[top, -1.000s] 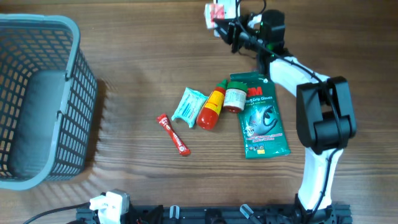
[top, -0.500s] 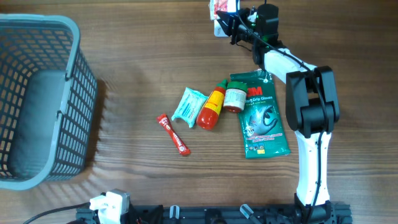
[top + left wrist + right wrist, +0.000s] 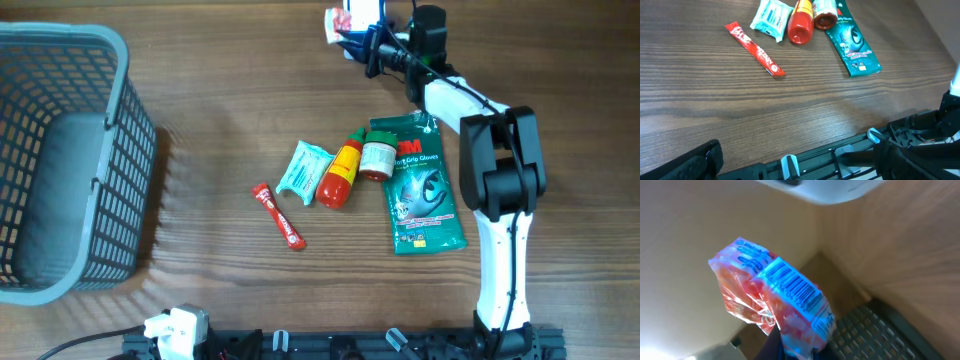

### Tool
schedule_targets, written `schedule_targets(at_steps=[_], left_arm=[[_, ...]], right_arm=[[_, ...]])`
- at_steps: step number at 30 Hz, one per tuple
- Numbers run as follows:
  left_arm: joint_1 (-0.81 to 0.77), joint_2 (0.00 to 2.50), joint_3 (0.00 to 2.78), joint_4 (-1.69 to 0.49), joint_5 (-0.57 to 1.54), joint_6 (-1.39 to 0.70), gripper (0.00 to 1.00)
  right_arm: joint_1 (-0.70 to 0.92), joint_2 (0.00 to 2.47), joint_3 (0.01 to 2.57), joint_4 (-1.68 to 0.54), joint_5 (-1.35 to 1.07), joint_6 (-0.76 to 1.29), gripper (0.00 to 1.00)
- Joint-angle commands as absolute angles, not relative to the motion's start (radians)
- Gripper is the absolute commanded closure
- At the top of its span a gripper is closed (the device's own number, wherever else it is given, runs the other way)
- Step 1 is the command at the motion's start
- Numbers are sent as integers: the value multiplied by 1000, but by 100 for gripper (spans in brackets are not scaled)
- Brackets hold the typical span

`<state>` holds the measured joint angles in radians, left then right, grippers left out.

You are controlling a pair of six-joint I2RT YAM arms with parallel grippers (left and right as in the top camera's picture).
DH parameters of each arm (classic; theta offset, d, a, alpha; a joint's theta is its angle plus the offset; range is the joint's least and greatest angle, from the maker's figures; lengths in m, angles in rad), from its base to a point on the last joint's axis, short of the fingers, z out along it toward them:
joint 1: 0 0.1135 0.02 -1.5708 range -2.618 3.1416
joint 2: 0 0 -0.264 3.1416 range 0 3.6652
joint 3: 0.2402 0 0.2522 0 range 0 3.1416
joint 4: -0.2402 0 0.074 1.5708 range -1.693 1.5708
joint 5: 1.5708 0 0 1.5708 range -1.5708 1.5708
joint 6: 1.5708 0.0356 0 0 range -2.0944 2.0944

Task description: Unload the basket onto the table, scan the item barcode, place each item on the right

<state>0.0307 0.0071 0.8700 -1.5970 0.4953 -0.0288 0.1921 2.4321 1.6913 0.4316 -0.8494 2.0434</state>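
My right gripper [image 3: 368, 42] is raised at the table's back edge and is shut on a crinkly red and white packet [image 3: 343, 21]. In the right wrist view the packet [image 3: 775, 297] fills the middle, with its white barcode label [image 3: 792, 285] facing the camera under bluish light. The gripper [image 3: 796, 352] pinches the packet's lower end, and the fingers are mostly hidden behind it. A white device edge [image 3: 820, 187] shows at the top. My left gripper [image 3: 800, 159] is open and empty over the table's front rail, with one dark finger [image 3: 697, 161] at the left.
A teal wipe pack [image 3: 304, 168], a red bottle [image 3: 340, 176], a small jar [image 3: 377, 158], a green glove pack [image 3: 424, 190] and a red stick [image 3: 279, 216] lie mid-table. A grey mesh basket [image 3: 130, 150] stands at the left. A black rail [image 3: 840, 155] runs along the front.
The right arm has folded in toward the back edge, and the held packet has shifted slightly left. The left arm has not moved.
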Motion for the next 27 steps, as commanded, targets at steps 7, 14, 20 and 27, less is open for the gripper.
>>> schedule_targets(at_steps=[7,14,20,27], left_arm=[[30,5,870,-1595,496,-31,0],[30,5,870,-1595,496,-31,0],[30,5,870,-1595,496,-31,0],[30,5,870,-1595,496,-31,0]], right_arm=[[146,2458,1716,478,-838,2066,96],[99,2426,1757,265,-775,1555,95],[28,2245,1772,18,-759,1304,95],[-102,2010,1772,-542,-203,1029,95]])
